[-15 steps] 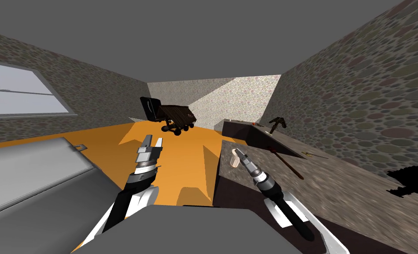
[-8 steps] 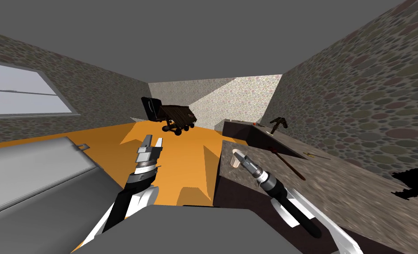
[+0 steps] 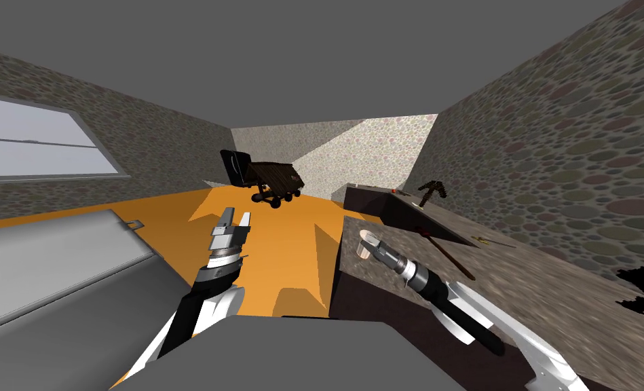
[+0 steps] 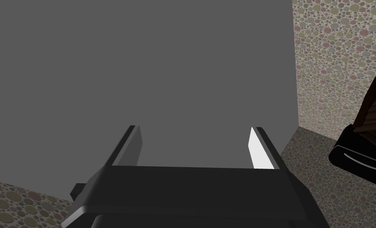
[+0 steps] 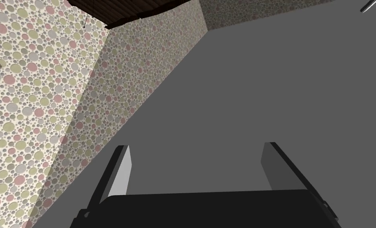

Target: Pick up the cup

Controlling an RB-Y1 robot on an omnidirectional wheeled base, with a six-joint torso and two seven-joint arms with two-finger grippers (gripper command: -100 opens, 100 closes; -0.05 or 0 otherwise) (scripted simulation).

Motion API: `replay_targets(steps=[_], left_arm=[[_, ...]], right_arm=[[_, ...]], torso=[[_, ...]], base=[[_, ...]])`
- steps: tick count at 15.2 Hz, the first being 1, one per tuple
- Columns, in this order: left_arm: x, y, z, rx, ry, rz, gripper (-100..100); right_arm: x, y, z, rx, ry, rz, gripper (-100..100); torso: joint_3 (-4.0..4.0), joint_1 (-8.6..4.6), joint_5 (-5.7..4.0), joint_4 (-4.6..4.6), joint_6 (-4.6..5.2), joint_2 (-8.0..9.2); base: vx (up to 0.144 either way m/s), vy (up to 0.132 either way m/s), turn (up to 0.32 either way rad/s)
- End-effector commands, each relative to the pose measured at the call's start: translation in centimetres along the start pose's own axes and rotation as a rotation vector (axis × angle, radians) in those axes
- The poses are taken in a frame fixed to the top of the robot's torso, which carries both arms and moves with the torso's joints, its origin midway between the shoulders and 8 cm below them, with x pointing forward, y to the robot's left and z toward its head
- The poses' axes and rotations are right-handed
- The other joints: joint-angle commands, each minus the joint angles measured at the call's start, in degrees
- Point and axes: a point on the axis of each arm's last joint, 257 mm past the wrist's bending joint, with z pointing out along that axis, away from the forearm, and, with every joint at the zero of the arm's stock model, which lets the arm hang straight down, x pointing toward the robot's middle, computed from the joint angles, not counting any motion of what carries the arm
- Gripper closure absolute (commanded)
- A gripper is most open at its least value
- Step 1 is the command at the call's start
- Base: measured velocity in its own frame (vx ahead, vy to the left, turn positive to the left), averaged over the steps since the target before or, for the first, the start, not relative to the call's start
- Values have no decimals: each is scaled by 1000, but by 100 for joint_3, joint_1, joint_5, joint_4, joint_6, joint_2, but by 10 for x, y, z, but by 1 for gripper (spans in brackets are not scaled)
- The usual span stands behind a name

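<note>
Cup point(image 3: 364, 249) not yet gripped; stands on counter point(image 3: 408, 312), near-left corner. R gripper point(image 3: 375, 242) right beside it, blades spread, empty. L gripper point(image 3: 235, 218) spread too, idle.

Home interior: window point(image 3: 42, 146), orange floor point(image 3: 279, 231), speckled counter point(image 3: 517, 271) (kitchen-like), dark wooden cart point(image 3: 277, 180).

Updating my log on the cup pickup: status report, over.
Left gripper open, over the floor. Right gripper open, at the cup on the counter corner, no grip yet. Long-handled tool farther along, apart from the cup.
</note>
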Motion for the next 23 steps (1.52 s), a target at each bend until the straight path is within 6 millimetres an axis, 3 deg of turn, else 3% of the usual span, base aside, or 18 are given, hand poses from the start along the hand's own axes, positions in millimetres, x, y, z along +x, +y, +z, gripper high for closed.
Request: replay_targets(steps=[1,4,5,7,11,14,15,23], left_arm=[[0,0,0,0,0,0,0],[0,0,0,0,0,0,0],[0,0,0,0,0,0,0],[0,0,0,0,0,0,0],[0,0,0,0,0,0,0],[0,0,0,0,0,0,0],[0,0,0,0,0,0,0],[0,0,0,0,0,0,0]], right_arm=[[8,-11,-7,16,65,-46,-100],[10,-12,-7,6,106,-71,-100],[15,-23,-14,21,153,-106,-100],[16,-23,-15,13,185,-126,-100],[26,-45,-30,35,306,-209,-100],[25,-46,-31,24,345,-234,-100],[29,-57,-40,36,397,-268,-100],[32,-80,-60,31,583,-388,-100]], torso=[[0,0,0,0,0,0],[0,1,0,0,0,0],[0,1,0,0,0,0],[-1,4,1,0,0,-1],[-1,5,2,0,0,-1],[-1,3,1,0,0,-1],[-1,3,0,0,0,-1],[-2,14,3,-1,-1,-4]], base=[[-3,8,36],[0,5,11],[0,10,21],[4,19,11],[0,13,29],[0,7,13],[2,18,27],[3,20,25]])
